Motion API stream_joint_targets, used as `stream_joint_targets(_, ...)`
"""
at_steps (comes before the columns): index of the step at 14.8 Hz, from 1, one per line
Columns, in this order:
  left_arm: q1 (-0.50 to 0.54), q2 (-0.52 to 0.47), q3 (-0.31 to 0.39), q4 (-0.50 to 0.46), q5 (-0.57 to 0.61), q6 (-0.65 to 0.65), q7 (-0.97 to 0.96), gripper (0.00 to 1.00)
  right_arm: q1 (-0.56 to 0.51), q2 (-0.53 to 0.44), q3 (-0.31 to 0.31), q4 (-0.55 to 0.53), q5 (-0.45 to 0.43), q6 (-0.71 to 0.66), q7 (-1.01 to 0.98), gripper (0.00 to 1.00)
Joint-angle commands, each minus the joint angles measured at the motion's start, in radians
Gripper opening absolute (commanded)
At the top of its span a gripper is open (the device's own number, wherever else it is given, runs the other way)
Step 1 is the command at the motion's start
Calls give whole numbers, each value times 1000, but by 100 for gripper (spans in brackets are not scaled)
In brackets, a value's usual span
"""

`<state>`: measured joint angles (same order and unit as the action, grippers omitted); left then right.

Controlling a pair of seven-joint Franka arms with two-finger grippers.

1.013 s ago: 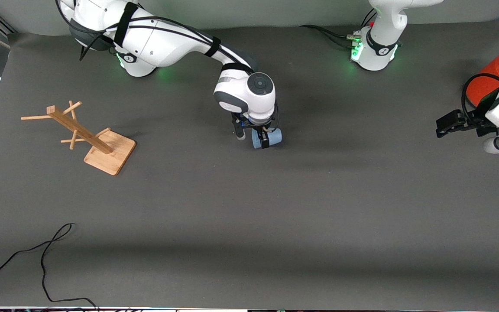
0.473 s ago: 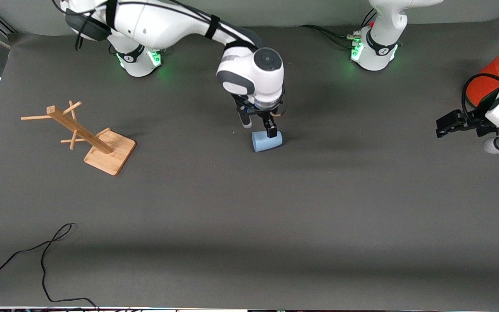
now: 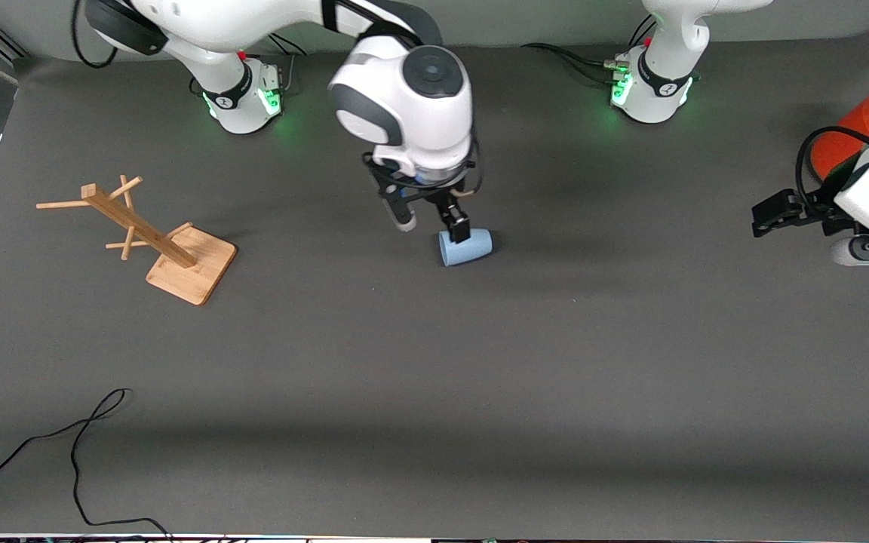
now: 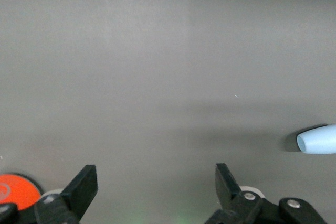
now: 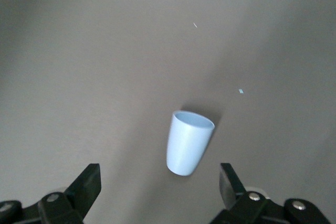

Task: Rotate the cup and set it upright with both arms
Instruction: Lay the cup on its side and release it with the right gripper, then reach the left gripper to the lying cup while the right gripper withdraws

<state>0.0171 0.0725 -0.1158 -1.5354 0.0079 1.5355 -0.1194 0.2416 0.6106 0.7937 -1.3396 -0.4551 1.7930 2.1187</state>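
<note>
The cup point(image 3: 465, 247) lies on its side on the grey tabletop point(image 3: 434, 362), near the middle and closer to the edge where the arm bases stand. The right end effector point(image 3: 431, 222) hangs high above it, fingers spread, not touching it. The left end effector point(image 3: 770, 211) waits spread near the left arm's end, beside the orange can point(image 3: 838, 147).

dark grey bench point(image 3: 555, 377): pale-blue cup point(image 3: 466, 247) on its side mid-bench; wooden rack point(image 3: 149, 237) toward right arm's end; orange can point(image 3: 845, 139) toward left arm's end; black cable point(image 3: 65, 452) nearest camera.
</note>
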Motion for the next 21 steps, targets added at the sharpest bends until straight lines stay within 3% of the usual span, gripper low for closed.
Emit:
stream_joint_targets(1,-29,-11,-18,5,-2,-40,-75,100,-74,-80,-45,-1,71,-32,-219,100)
stream_joint_targets(2,-32,-10,-43,5,-3,-46,-97,100,-82,-116,-94,0,105,-32,-306,100)
stream_joint_targets(5,-60,-1,-142,-2,0,-34,-274,100,-77,-251,-342,-12,289,-32,-675,100)
stream_joint_targets(7,-112,13,-191,-2,12,-28,-411,100,-76,-307,-468,-15,375,-52,-877,100)
stream_joint_targets(11,-314,100,-203,37,82,-14,-676,100,-77,-377,-637,-15,430,-150,-1214,100)
stream_joint_targets(16,-557,367,-202,272,234,-34,-994,100,-76,-478,-845,-74,525,-193,-1597,100)
stream_joint_targets(19,-682,508,-197,360,337,-34,-1146,100,-76,-529,-904,-131,538,-195,-1735,100)
stream_joint_targets(21,-759,611,-194,415,415,-35,-1235,100,-76,-590,-932,-229,538,-163,-1778,100)
